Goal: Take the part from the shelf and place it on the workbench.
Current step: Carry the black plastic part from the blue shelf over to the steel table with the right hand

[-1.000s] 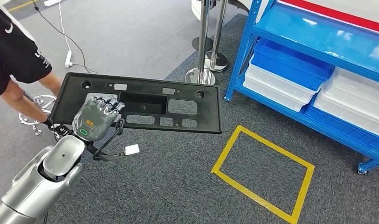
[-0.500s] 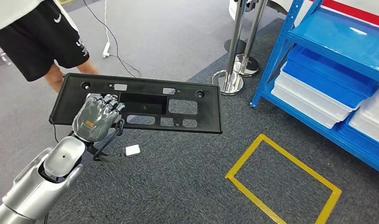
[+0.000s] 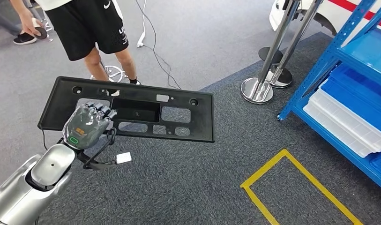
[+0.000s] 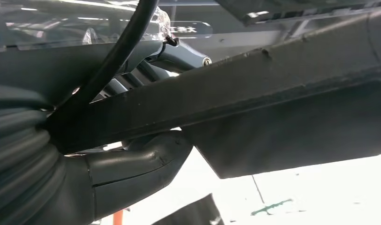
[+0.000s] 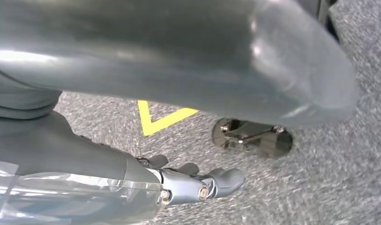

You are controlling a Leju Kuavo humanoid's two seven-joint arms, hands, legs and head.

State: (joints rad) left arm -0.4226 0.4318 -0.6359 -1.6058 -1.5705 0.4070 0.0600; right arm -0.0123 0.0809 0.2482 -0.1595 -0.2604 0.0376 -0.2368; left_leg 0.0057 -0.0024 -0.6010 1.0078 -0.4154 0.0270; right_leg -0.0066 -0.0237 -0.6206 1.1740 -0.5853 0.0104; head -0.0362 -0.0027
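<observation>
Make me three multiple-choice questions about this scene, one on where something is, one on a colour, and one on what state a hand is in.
1. Where is the black plastic panel?
A. on the blue shelf
B. held up over the carpet
C. lying inside the yellow floor marking

2. What colour is the shelf frame?
A. blue
B. green
C. white

3. What is the left hand doing?
A. hanging open
B. gripping the panel's edge
C. touching a stanchion base

Answers: 1 B, the panel sits above the grey carpet in the left hand. 2 A, its posts and beams are blue. 3 B, fingers lie over the panel's top with the thumb beneath.
</observation>
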